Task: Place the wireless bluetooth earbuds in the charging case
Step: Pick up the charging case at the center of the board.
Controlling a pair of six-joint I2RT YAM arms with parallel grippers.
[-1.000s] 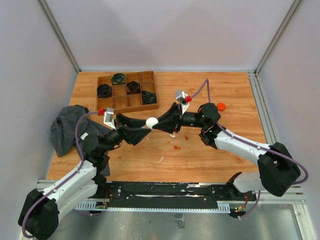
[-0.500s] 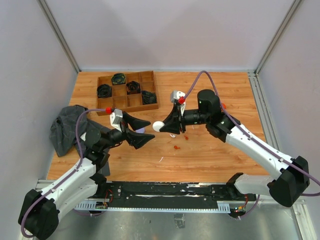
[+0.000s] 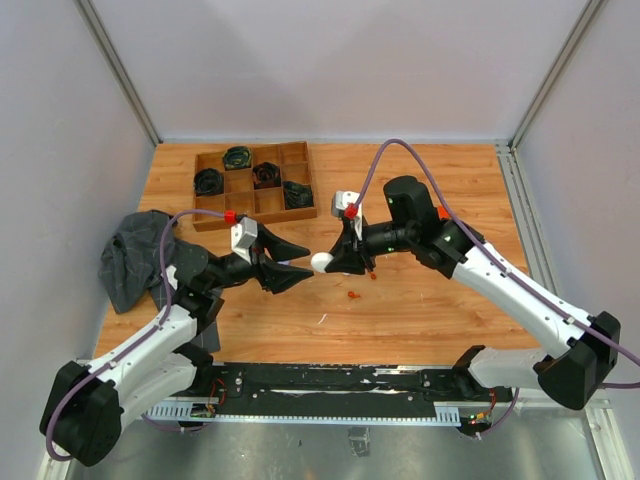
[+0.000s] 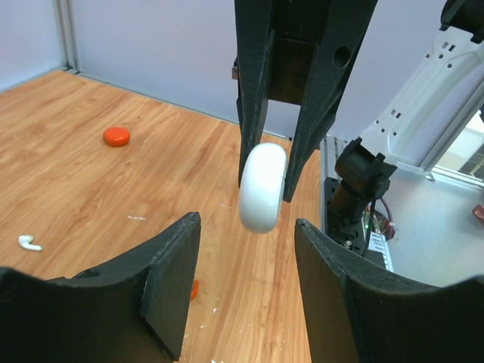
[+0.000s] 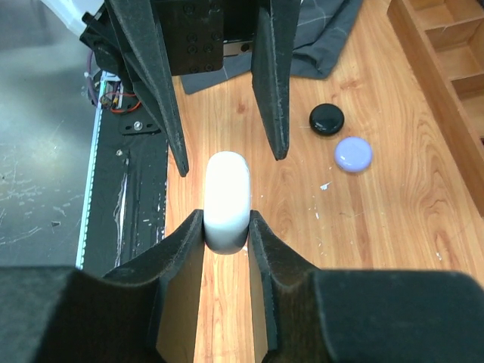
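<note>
Brown wooden table (image 3: 450, 310), both arms meet above its middle. On the right arm, the right gripper (image 5: 225, 221) is clenched on one end of the white glossy oval charging case (image 5: 227, 185), held mid-air. Opposite, the left gripper (image 4: 246, 227) is released, jaws either side of the case's free end, not touching.

Step looks like a handover or bracing to open the lid. Next: left closes squarely on the free end. The case's long axis runs along the right fingers, free end toward the left gripper.

Tiny orange-red earbud (image 3: 352, 295) lies on the table nearby, not loaded; the lavender one lies on the table too.
</note>
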